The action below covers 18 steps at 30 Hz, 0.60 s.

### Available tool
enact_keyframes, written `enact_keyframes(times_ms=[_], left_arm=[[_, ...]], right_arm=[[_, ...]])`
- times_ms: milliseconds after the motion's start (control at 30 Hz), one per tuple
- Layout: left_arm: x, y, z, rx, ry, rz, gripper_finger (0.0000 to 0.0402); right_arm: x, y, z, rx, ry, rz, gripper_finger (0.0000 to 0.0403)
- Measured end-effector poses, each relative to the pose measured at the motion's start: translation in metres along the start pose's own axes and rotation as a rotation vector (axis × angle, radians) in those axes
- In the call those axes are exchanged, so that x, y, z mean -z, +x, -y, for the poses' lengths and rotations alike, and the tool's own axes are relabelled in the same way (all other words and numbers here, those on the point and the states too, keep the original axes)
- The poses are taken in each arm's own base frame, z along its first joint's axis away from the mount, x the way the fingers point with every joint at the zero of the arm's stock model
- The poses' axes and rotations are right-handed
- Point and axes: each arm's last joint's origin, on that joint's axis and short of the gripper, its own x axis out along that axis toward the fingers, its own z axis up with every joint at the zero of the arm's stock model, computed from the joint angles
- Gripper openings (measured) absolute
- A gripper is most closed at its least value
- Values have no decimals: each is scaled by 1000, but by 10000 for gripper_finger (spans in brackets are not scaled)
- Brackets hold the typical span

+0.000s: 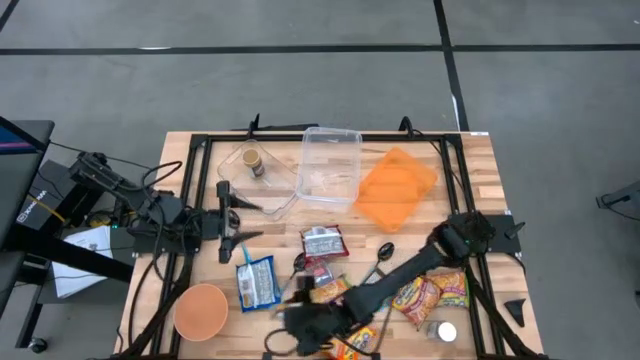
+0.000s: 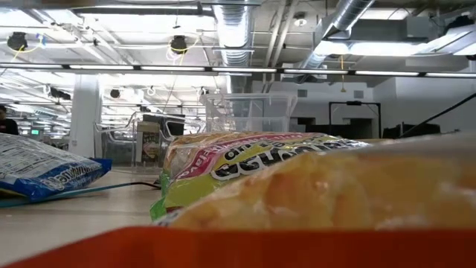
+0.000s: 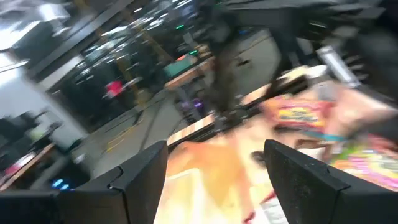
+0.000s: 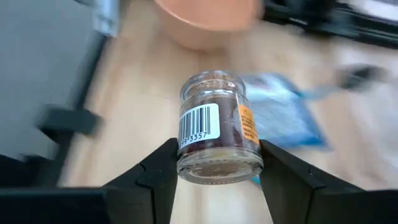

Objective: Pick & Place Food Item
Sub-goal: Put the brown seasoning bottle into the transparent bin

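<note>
Low in the frame, the right gripper's (image 4: 214,168) fingers clamp a small barcoded glass jar (image 4: 217,127); the left gripper's (image 1: 228,222) fingers stand apart.

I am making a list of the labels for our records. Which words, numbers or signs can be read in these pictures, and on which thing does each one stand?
"3357": last digits under the barcode on the jar held in the right tool; the digits before them are unclear.
Blue snack bag: white print, too blurred to read.
Yellow and pink snack bag: large letters, upside down and not readable.
Other packets on the table: print too small to read.
</note>
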Motion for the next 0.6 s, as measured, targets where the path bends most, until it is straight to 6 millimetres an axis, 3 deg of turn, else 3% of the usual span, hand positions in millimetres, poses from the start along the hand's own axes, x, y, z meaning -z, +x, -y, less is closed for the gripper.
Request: enact_keyframes(times_ms=[167, 333, 600], left_arm=[[-2, 1, 15, 101, 9, 21, 260], [3, 21, 40, 140, 37, -55, 261], [12, 67, 84, 109, 162, -49, 291]], right_arm=[[3, -44, 1, 199, 14, -22, 180], [8, -73, -2, 346, 11, 17, 180], [5, -90, 6, 454, 15, 68, 180]])
